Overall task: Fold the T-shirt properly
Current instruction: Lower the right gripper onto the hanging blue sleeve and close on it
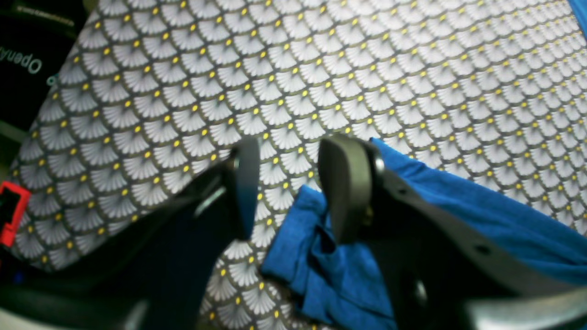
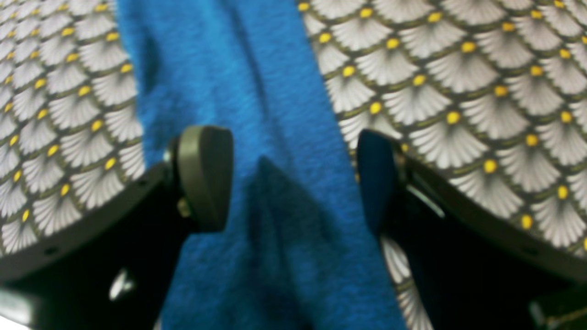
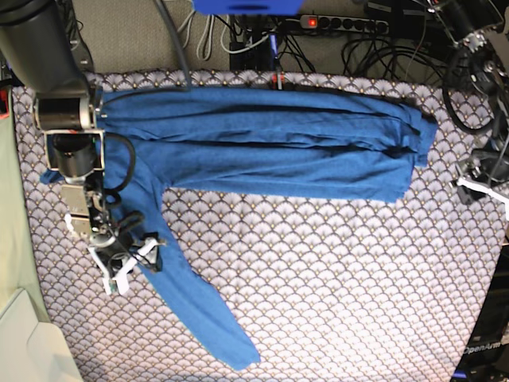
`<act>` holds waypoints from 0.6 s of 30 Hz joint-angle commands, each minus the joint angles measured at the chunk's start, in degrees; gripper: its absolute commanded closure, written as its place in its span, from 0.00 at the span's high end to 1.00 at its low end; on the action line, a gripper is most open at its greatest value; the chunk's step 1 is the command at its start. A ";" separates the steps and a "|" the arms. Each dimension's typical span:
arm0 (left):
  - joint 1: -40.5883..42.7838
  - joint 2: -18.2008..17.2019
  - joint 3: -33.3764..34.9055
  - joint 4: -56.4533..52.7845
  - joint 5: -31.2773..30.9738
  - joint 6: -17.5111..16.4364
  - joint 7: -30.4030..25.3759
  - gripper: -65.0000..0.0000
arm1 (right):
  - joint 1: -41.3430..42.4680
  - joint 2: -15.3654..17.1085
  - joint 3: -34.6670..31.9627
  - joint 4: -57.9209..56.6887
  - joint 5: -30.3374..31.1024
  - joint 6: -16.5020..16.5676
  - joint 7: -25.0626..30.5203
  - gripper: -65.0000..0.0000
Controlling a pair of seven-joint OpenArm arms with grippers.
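Trouble is looming at the trailing sleeve: the right gripper (image 2: 293, 178) is hovering with jaws wide, straddling the T-shirt (image 3: 262, 143), which is lying across the tablecloth (image 3: 334, 278). Pinching could be catching tablecloth too. The left gripper (image 1: 289, 188) is sitting open, empty, beside a bunched edge.

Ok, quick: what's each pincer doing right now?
Left pincer: open, empty, beside the T-shirt.
Right pincer: open, straddling the sleeve, not gripping.

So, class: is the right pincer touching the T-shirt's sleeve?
Cannot tell. Right wrist view shows the open right pincer straddling the T-shirt sleeve, contact unclear.
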 commanded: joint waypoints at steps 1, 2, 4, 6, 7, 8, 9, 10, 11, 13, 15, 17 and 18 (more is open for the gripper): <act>0.12 -0.90 -0.92 1.08 -0.78 0.05 -1.06 0.39 | 2.20 0.48 0.12 0.85 0.68 -0.91 1.56 0.65; 0.39 -0.81 -1.62 1.26 -0.87 0.05 -1.06 0.39 | 2.20 0.48 0.12 0.85 0.77 -1.44 1.56 0.65; 0.47 -0.46 -2.94 1.70 -0.87 0.05 -0.79 0.39 | 2.29 0.48 0.21 0.85 0.86 -3.11 1.56 0.65; 0.47 0.24 -4.35 1.87 -0.87 0.05 -0.62 0.39 | 2.29 0.30 0.21 0.85 0.86 -4.52 1.56 0.65; 0.47 0.42 -5.14 1.87 -0.87 0.05 -0.62 0.39 | 2.29 0.21 0.21 0.85 0.86 -4.69 1.56 0.65; 0.47 0.42 -5.49 1.87 -0.87 0.05 -0.62 0.39 | 2.20 0.13 0.21 0.85 0.86 -4.69 1.56 0.65; 0.47 0.42 -5.58 1.87 -0.87 0.05 -0.53 0.39 | 2.11 0.13 0.21 0.85 0.86 -4.69 1.56 0.65; 0.56 0.42 -5.58 1.87 -0.87 0.05 -0.53 0.39 | 2.02 0.13 0.21 0.85 0.86 -4.69 1.56 0.65; 1.00 0.42 -5.58 1.78 -0.87 0.05 -0.62 0.39 | 2.02 0.13 0.21 0.85 0.77 -4.69 1.56 0.65; 1.35 0.50 -5.58 1.87 -0.87 0.05 -1.06 0.39 | 1.85 0.13 0.21 0.76 0.68 -4.69 1.56 0.65; 1.35 0.50 -5.49 1.87 -0.87 0.05 -0.79 0.39 | 1.23 0.13 0.21 0.76 0.68 -4.69 1.29 0.65; 1.35 0.50 -5.58 1.78 -0.87 0.05 -0.70 0.39 | 0.88 0.13 0.21 0.76 0.68 -4.78 1.29 0.65; 1.35 0.50 -5.58 1.78 -0.87 0.05 -0.70 0.39 | 0.70 0.13 0.21 0.76 0.68 -4.78 1.29 0.65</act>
